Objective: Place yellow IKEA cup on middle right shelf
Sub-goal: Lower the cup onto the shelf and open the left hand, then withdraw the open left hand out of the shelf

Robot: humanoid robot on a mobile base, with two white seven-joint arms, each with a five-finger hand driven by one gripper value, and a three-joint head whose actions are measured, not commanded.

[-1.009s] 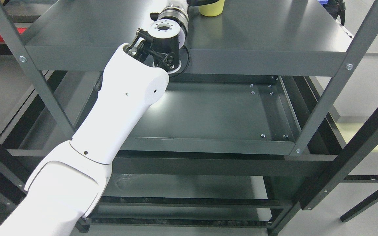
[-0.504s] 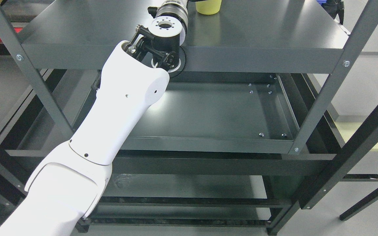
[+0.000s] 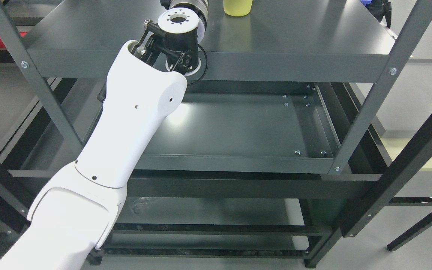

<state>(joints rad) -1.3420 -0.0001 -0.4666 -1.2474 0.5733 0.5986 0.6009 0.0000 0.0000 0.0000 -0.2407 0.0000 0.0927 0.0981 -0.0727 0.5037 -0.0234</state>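
A dark metal rack (image 3: 298,67) fills the view, its top shelf (image 3: 294,33) above an empty lower shelf (image 3: 238,127). The robot's left arm (image 3: 126,131) reaches from the lower left over the top shelf, its wrist (image 3: 180,22) at the picture's upper edge; the hand is cut off, so its fingers cannot be judged. The yellow cup (image 3: 237,7) stands upright on the top shelf, just right of the wrist. If released, the arm should draw straight back, clear of the cup's side, to avoid tipping it.
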